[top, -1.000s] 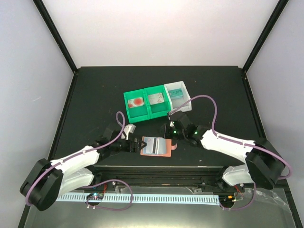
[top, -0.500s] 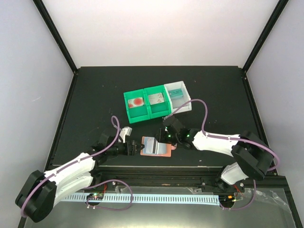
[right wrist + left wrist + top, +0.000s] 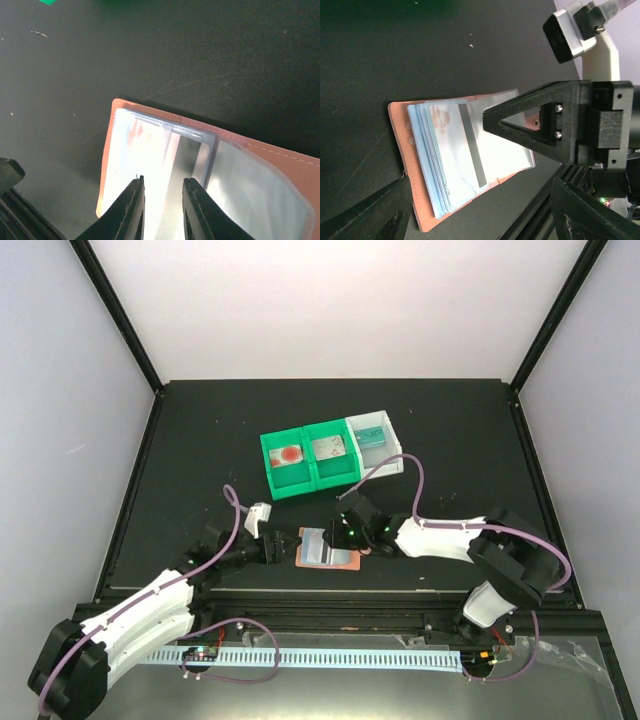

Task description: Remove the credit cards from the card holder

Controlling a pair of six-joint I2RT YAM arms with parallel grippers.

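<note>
Looking partway done. Three cards already lying in the trays at the back: red-marked card (image 3: 290,454) in the left green tray (image 3: 288,486), pale card (image 3: 328,448) in the middle green tray (image 3: 335,478), teal card (image 3: 372,437) in the white tray (image 3: 396,464). Counting those as out.

Judging at least one more left to pull: striped card (image 3: 470,145) sitting in the top clear sleeve (image 3: 517,145) of the card holder (image 3: 328,547). More sleeves stacked underneath, contents not readable.

Card holder lying open and flat on the surface (image 3: 200,440) near the front edge, between the two arms, well apart from the trays.

Left fingers (image 3: 535,120) standing wide apart, gripping nothing. Bracketing the holder's left end in the wrist view: one finger at the bottom right, off the holder, the other low beside the leather border. Not telling touching from just above.

Right fingers (image 3: 132,200) nearly together with a narrow gap, nothing visibly pinched between them. Tips sitting directly over the top sleeve, close to the holder's near-left corner in that view. Contact with the plastic not resolvable.
</note>
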